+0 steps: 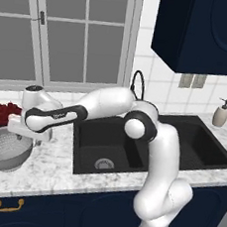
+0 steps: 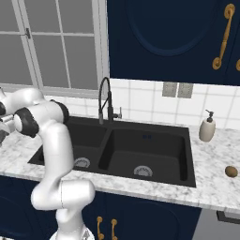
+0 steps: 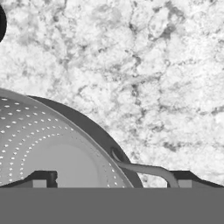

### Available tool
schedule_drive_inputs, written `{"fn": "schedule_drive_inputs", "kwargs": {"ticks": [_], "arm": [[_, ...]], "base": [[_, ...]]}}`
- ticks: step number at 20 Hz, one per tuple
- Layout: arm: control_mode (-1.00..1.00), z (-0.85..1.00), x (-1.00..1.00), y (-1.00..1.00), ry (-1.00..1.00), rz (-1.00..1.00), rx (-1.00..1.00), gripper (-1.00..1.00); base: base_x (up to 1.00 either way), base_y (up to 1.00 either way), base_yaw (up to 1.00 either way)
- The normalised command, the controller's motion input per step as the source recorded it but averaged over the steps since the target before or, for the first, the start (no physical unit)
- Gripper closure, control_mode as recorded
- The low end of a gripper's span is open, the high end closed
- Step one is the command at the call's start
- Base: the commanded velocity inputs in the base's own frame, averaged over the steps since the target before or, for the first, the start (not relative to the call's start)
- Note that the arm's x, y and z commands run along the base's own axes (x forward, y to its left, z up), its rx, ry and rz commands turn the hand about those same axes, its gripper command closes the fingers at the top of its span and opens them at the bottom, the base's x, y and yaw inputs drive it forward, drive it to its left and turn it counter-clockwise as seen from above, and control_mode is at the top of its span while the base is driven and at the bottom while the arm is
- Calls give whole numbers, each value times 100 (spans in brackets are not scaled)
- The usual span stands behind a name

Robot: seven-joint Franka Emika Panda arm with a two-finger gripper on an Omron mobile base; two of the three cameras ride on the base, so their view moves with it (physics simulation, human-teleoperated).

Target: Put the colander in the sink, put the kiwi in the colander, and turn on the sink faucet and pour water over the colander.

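Closest to my hand camera, the gripper (image 3: 111, 177) hangs with its jaws spread wide and holding nothing, one dark fingertip over the inside of the colander (image 3: 48, 148) and the other just outside its rim, by the thin wire side handle (image 3: 144, 168). The colander sits on the white marble counter (image 3: 144, 65) left of the sink (image 1: 131, 147), not yet in a basin, with the dark bowl of red berries (image 1: 3, 114) just behind it. My worry is the grip: the rim is thin and curved, so if I close off-centre the fingers may slide off or tip the colander, and a tilted lift could knock the berry bowl or catch the basin edge on the way over. Further along, the black faucet (image 2: 106, 101) stands behind the divider, a snag risk for the swinging arm. Farthest off, the kiwi (image 2: 231, 171) lies on the counter right of the sink, below the soap dispenser (image 2: 206, 127).
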Motion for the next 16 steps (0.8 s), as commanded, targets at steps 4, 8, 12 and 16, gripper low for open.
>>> {"fn": "schedule_drive_inputs", "kwargs": {"ticks": [4,8,12,16], "arm": [[-100,-6,-4,0,0,3,0,-100],[-100,-32,-13,0,0,0,0,100],[-100,-3,0,0,0,0,0,100],[-100,0,-4,-8,0,0,0,100]], "base": [[0,0,0],[0,0,0],[0,0,0],[0,0,0]]}}
